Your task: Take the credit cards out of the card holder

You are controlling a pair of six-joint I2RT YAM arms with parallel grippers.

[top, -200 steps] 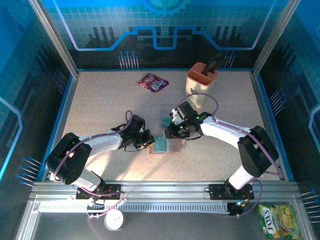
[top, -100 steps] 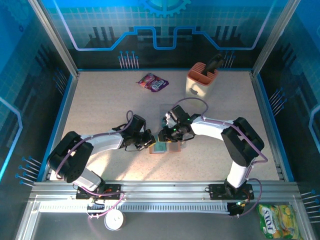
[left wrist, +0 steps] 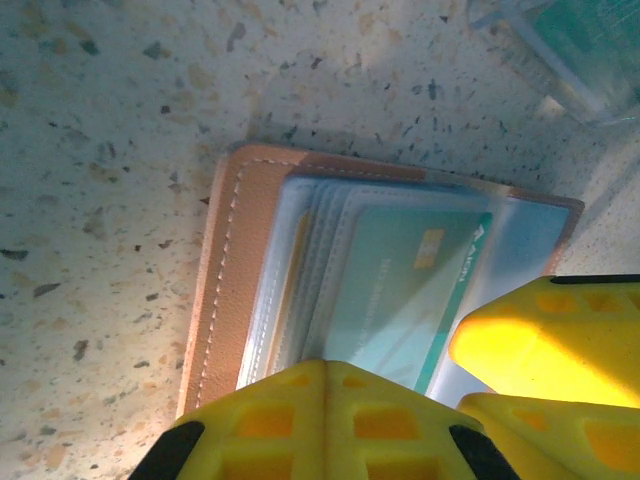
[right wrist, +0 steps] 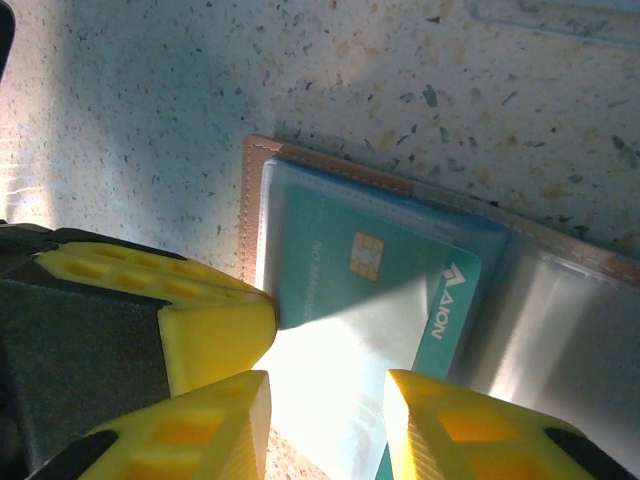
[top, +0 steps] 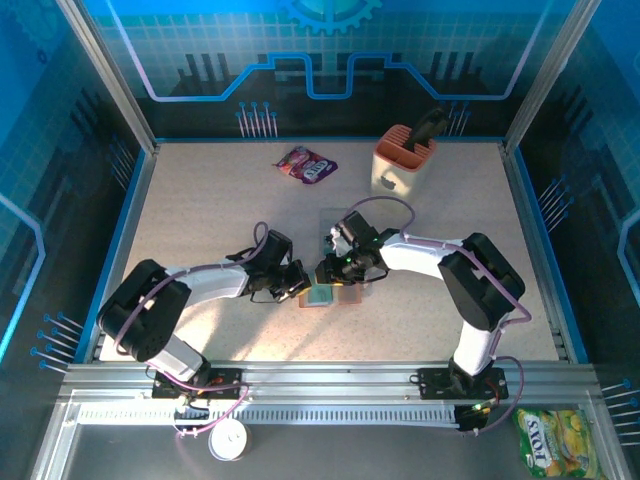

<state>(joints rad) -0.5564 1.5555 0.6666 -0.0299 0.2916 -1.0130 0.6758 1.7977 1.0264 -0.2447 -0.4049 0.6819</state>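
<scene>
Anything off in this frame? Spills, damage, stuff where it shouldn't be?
Only a yellow snack bag lying off the table, past the front rail at the near right corner. The card holder lies open and flat, looking undamaged.

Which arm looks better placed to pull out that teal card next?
Right, probably: the right gripper has its jaws open over the teal card, while the left gripper is shut, seemingly pinning the card holder down.

You see a flat tan-brown leather card holder (left wrist: 222, 290) with pale stitching and grey-blue pockets. The thin teal plastic card (right wrist: 340, 265) carries a gold chip and white lettering. The beige worktop (left wrist: 100, 150) is dark-speckled. The right claw (right wrist: 325, 420) has yellow, grid-patterned pads (right wrist: 200, 430).
</scene>
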